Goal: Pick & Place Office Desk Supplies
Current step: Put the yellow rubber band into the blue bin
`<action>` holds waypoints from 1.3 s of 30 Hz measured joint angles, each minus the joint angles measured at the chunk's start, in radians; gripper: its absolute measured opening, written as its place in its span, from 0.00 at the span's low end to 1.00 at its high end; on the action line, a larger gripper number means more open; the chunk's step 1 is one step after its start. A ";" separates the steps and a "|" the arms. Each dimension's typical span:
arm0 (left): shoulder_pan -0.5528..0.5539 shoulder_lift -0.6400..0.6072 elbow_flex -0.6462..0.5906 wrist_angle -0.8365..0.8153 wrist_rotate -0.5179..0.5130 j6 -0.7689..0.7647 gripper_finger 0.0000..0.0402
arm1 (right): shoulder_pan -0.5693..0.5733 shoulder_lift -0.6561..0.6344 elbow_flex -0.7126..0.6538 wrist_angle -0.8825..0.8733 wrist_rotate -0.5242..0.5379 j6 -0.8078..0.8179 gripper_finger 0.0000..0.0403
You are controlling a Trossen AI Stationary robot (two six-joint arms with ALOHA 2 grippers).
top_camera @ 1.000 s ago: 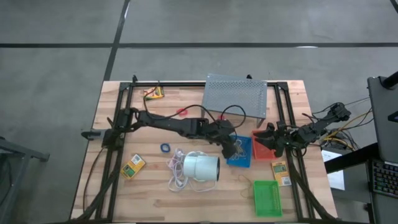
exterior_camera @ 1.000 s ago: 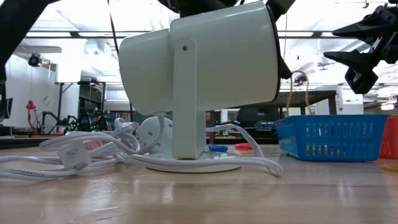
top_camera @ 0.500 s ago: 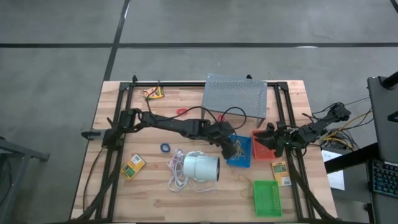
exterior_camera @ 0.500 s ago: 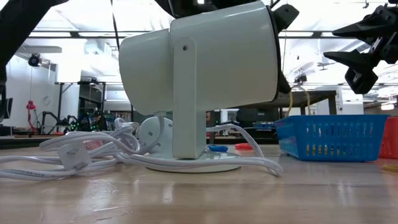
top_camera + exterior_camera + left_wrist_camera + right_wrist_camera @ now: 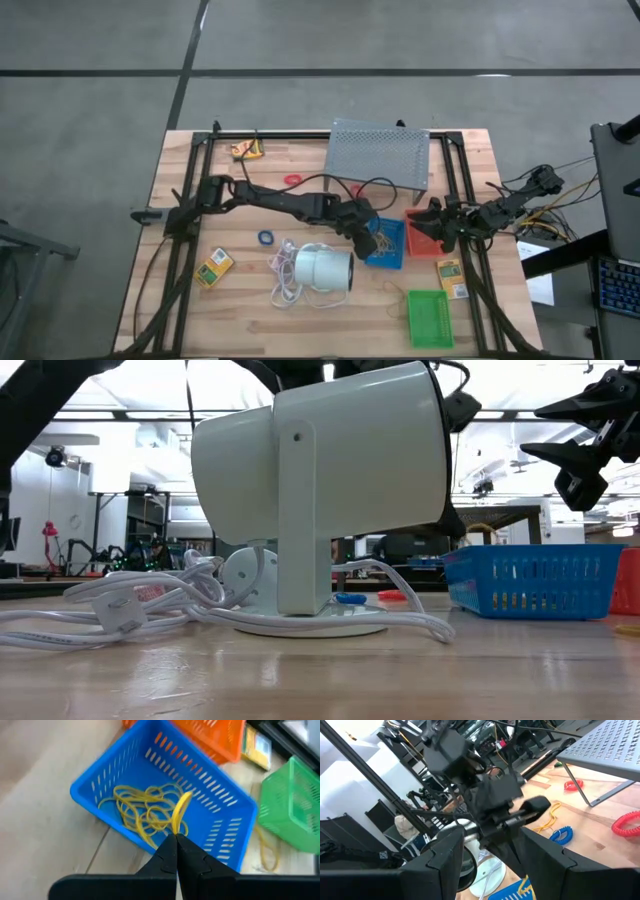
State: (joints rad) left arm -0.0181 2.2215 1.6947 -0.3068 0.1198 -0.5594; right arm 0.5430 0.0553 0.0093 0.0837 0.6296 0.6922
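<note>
Two grippers show: the left gripper [image 5: 176, 851] is pinched shut on one tan rubber band [image 5: 181, 811], held just above the blue tray [image 5: 227, 815], where more bands lie tangled, too knotted to count. The right gripper [image 5: 437, 226] hangs with its fingers spread and nothing between them over the red tray [image 5: 421, 233], near the table's right edge. In the low view the white cylinder [image 5: 320, 485] hides most of the left arm. One green tray [image 5: 430, 318] sits at the front right corner; one more band [image 5: 267, 851] lies beside it.
</note>
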 joint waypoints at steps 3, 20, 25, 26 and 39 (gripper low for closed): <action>0.006 0.011 0.000 0.006 0.012 -0.015 0.00 | 0.000 0.000 0.000 0.000 0.000 0.000 0.46; 0.011 0.010 0.006 0.010 0.015 -0.018 0.21 | 0.000 0.000 0.000 0.000 0.000 0.000 0.46; 0.011 0.009 0.007 0.010 0.015 -0.018 0.27 | 0.000 0.000 0.000 0.000 0.000 0.000 0.46; 0.011 0.009 0.007 0.010 0.015 -0.018 0.28 | 0.000 0.000 0.000 0.000 0.000 0.000 0.46; 0.011 0.001 0.008 0.016 0.016 -0.016 0.28 | 0.000 0.000 0.000 0.000 0.000 0.000 0.46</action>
State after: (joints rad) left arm -0.0067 2.2226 1.7023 -0.2912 0.1353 -0.5757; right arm 0.5430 0.0551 0.0093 0.0837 0.6298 0.6921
